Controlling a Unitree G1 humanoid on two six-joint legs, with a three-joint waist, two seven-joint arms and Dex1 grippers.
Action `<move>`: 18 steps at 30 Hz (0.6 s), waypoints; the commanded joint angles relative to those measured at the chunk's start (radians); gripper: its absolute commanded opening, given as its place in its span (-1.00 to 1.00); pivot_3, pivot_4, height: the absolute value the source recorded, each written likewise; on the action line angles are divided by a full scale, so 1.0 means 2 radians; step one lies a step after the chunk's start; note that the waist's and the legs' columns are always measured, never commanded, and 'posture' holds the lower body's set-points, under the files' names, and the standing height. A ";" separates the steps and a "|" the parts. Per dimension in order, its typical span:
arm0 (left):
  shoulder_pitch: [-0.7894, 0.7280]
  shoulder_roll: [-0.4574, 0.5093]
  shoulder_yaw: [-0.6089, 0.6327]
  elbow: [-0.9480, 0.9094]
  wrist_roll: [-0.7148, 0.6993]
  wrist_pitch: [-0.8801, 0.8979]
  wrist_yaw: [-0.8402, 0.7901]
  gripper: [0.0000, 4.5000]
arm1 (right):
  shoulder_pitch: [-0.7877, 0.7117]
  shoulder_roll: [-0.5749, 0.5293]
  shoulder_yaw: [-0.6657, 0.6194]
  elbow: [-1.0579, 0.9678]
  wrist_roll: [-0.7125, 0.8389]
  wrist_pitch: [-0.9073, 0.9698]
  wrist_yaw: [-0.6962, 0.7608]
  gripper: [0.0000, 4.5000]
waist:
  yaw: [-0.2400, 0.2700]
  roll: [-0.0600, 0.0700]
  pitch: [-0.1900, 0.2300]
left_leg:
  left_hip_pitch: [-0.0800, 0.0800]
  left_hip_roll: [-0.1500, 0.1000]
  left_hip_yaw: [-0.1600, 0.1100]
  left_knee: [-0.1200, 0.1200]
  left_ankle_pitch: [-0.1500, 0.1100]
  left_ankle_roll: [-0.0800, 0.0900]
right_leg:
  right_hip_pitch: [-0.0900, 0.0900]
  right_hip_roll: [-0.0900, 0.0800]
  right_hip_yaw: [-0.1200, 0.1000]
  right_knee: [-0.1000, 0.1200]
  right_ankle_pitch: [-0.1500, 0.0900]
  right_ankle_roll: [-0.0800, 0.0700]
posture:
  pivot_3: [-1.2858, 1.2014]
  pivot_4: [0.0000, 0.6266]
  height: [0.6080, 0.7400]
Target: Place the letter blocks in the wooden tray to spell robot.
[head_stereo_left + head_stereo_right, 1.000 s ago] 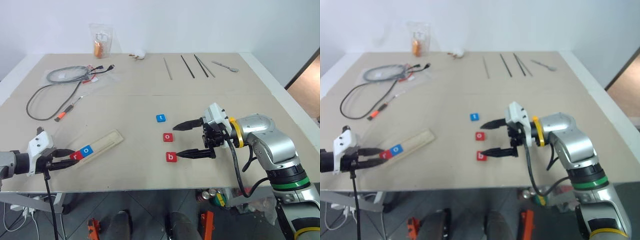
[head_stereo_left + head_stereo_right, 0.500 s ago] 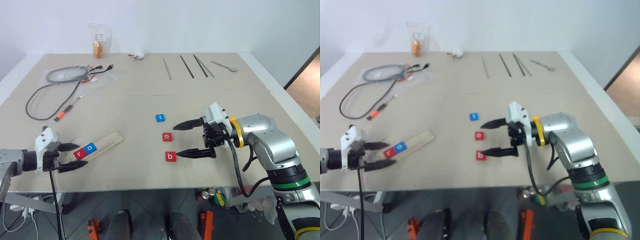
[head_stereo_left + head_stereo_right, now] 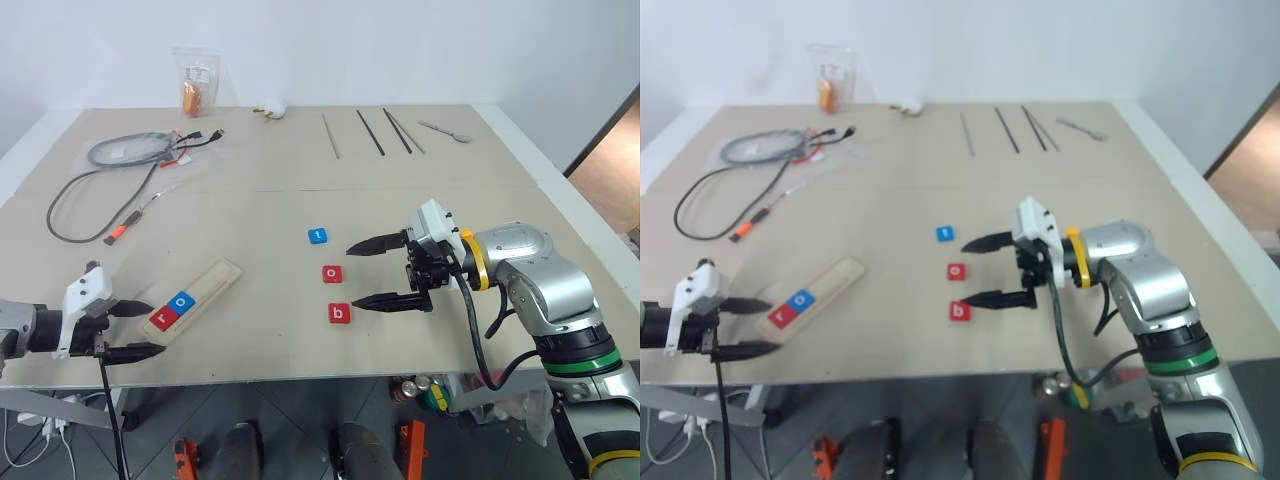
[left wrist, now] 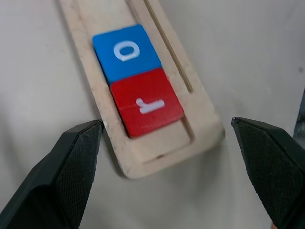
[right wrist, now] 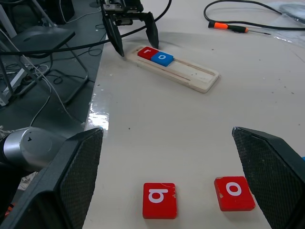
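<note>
1. Wooden tray (image 3: pixel 195 291) lying on worktop (image 3: pixel 300 200), red r block (image 3: pixel 161 318) and blue o block (image 3: pixel 180 299) touching at its near end.
2. Left pincer (image 3: pixel 128 330) spread, empty, just beside that end.
3. Right pincer (image 3: pixel 368 273) spread, empty, near red o block (image 3: pixel 332 273), red b block (image 3: pixel 339 313); blue t block (image 3: pixel 317 236) beyond.

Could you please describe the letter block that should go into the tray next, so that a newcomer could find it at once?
Start at the right gripper, open over the middle of the table. Three loose blocks lie in a line beside it, and the wanted one is the red b block, nearest the table's front edge by the lower fingertip. The red o block and blue t block lie farther back.
</note>
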 commanded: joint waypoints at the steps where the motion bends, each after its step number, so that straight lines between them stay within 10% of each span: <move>1: 0.006 0.004 -0.019 0.002 0.033 -0.015 0.015 0.98 | -0.013 -0.001 -0.019 -0.004 0.006 -0.007 -0.001 1.00 | 0.000 0.000 0.000 | 0.000 0.000 0.000 0.000 0.000 0.000 | 0.000 0.000 0.000 0.000 0.000 0.000 | 0.03 -0.52 1.00; 18: 0.007 -0.014 -0.029 -0.061 0.027 0.093 0.084 0.98 | -0.026 0.004 -0.016 0.009 0.003 -0.015 0.001 1.00 | 0.002 0.000 0.000 | 0.001 0.000 0.000 0.001 0.000 0.000 | 0.001 0.000 0.000 0.001 0.001 0.000 | 0.03 -0.52 1.00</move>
